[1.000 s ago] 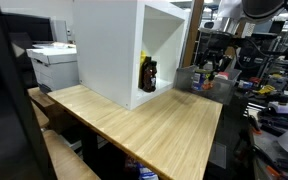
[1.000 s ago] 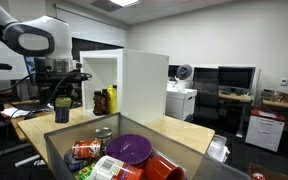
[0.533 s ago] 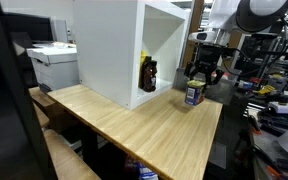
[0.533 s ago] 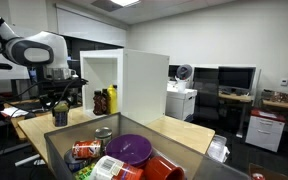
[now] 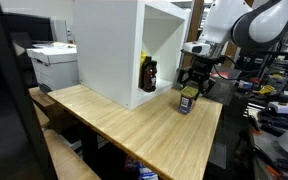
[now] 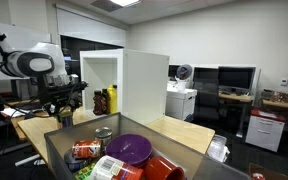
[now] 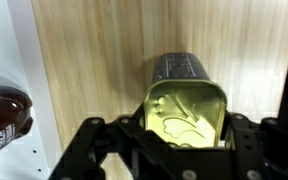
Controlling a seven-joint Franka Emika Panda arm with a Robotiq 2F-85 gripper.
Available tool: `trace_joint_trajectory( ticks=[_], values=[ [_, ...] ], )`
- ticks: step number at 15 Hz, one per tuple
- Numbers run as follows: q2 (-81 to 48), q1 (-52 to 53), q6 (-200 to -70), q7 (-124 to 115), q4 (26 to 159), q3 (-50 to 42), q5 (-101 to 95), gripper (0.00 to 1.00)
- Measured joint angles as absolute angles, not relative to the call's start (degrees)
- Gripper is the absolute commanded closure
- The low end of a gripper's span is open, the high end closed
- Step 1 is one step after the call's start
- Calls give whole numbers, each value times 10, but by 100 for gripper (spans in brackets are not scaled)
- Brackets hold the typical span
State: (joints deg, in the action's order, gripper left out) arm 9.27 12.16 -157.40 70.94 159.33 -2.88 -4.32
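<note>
1. Here, the gripper (image 7: 184, 150) clamps a rectangular tin (image 7: 187, 100) between its jaws, the gold pull-tab lid facing the wrist camera.
2. The tin is down at the wooden table (image 5: 134, 125) top, near the white cabinet (image 5: 109, 50) (a brown bottle (image 5: 148, 74) stands inside); whether it touches the wood cannot be told.
3. This looks like a setting-down step; the jaws can part once the tin rests on the wood.

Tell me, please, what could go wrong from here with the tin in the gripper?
The gripper holds the tin only by its sides, so it might slip or tip onto the table. The brown bottle in the white cabinet stands close, so a sideways swing might knock it.
</note>
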Motion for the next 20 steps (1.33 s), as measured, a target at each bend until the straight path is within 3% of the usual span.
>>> trace_joint_trajectory(
  ticks=[5,6,7,8,9,10,20],
  values=[
    [79,61,-1599,601,1592,-11,-131,68],
    [78,54,-1600,597,1592,-11,-134,58],
    [78,48,-1600,592,1592,-11,-138,18],
    [76,42,-1600,585,1592,-12,-141,17],
    [75,38,-1600,578,1592,-12,-141,6],
    [73,33,-1600,570,1592,-14,-141,2],
    [107,28,-1592,469,1587,-16,-140,0]
  ],
)
